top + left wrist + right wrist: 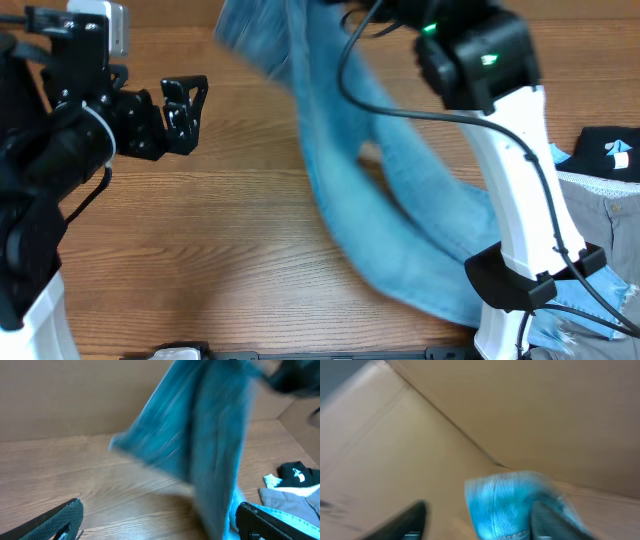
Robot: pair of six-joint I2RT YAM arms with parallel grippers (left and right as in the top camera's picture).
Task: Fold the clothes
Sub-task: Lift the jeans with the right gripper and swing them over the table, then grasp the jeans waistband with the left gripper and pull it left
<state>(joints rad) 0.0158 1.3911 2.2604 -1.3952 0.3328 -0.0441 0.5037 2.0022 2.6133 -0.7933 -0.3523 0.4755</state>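
Observation:
The light-blue jeans [400,220] run from the table's front right up to the far edge, where their raised end is blurred. In the left wrist view the jeans [210,435] hang as a blurred sheet above the wood. In the right wrist view, my right gripper [477,520] stands open with a fold of denim [505,500] between its spread fingers, close to the right one. My left gripper [185,110] is open at the left, apart from the jeans. Its fingers [65,520] show mostly wood between them, and the denim hangs by the right one.
A black top [610,150] and grey trousers [610,215] lie at the right edge, also seen as the black top [297,474] and grey trousers [290,497] from the left wrist. The right arm's white link [515,190] crosses above the jeans. A cardboard wall [75,395] backs the table.

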